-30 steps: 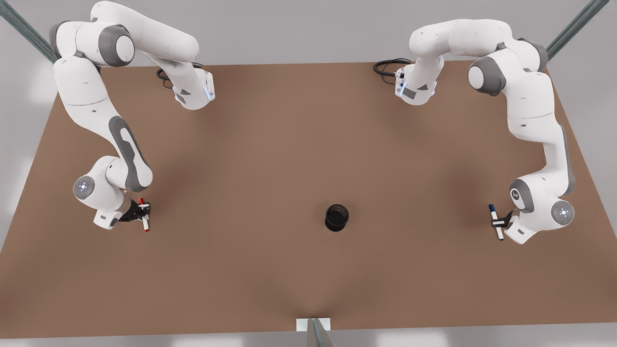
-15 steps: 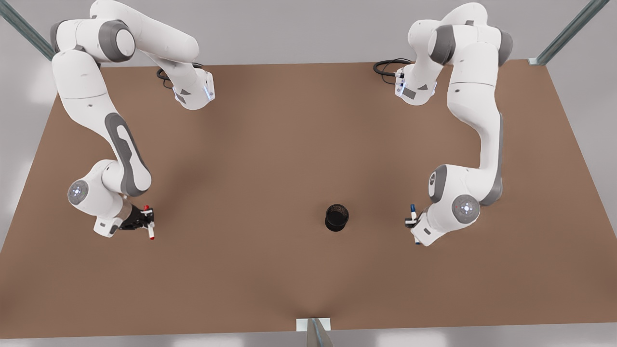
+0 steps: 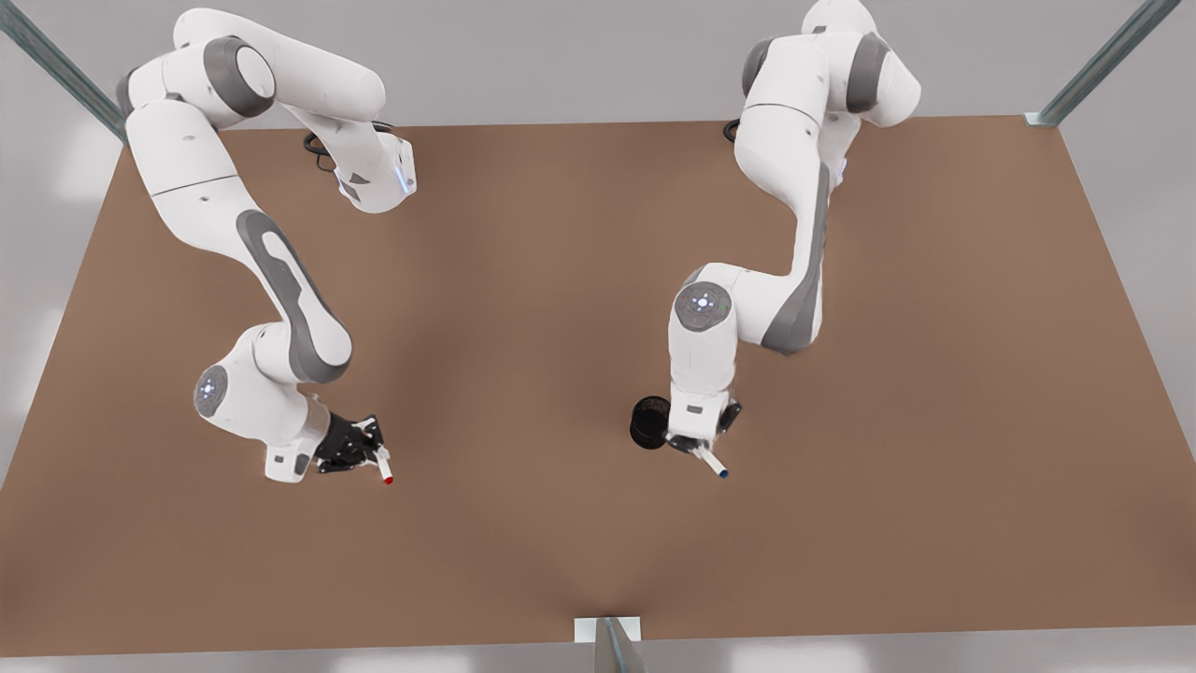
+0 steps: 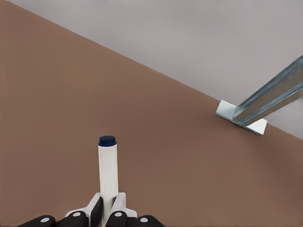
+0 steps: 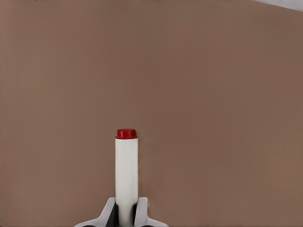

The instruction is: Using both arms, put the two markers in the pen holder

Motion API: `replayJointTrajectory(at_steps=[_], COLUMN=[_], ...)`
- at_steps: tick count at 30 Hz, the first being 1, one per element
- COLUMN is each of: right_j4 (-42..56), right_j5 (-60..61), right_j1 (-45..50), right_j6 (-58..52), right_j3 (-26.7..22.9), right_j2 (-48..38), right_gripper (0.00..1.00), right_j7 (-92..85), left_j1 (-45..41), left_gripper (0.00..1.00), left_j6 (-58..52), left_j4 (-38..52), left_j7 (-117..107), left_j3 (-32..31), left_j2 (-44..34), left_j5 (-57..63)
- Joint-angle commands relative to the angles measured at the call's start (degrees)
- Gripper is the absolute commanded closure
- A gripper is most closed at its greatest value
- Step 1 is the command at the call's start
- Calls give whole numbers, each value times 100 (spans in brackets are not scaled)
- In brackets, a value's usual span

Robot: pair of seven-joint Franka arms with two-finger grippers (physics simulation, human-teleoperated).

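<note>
The black pen holder [image 3: 647, 422] stands on the brown table [image 3: 523, 280], a little right of centre in the front view. My left gripper [image 3: 697, 448] is just beside it on the front view's right, shut on the blue marker [image 3: 714, 465] [image 4: 108, 165], whose blue end points out toward the table's front edge. In the left wrist view the left gripper [image 4: 108, 210] clamps the white barrel. My right gripper [image 3: 367, 452] [image 5: 126, 212] is far off at the front view's left, shut on the red marker [image 3: 383, 467] [image 5: 126, 170], held above the table.
A metal bracket with a strut [image 3: 608, 633] [image 4: 242, 117] sits at the middle of the table's front edge. Slanted metal struts [image 3: 1103, 58] rise at the back corners. The arm bases and a black cable [image 3: 320, 150] are at the back edge.
The left arm swung from the front view's right across to the pen holder with the blue marker. The right arm moved a little rightward and toward the front edge with the red marker.
</note>
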Motion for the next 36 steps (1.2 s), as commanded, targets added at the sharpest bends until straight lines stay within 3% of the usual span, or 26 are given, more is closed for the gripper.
replayJointTrajectory(at_steps=[1,7,16,26,36], right_j4=[110,216,137,110,154], right_j5=[10,309,977,1337,1346], right_j1=[-10,-27,-54,-115,-203], right_j6=[-27,-27,-124,-124,-141], right_j3=[156,394,570,631,631], right_j2=[77,288,332,455,570], right_gripper=[72,72,72,72,72], right_j7=[-155,-550,-1526,-1851,-1965], left_j1=[-431,-1749,-2356,-2901,-3033], left_gripper=[78,78,79,79,79], left_j6=[317,27,-96,-360,-386], left_j4=[-64,-926,-987,-1014,-996], left_j7=[-4726,-4700,-5008,-5930,-6115], left_j3=[425,1972,2069,2640,2632], left_j2=[115,819,1179,1548,1917], left_j5=[-52,71,18,378,607])
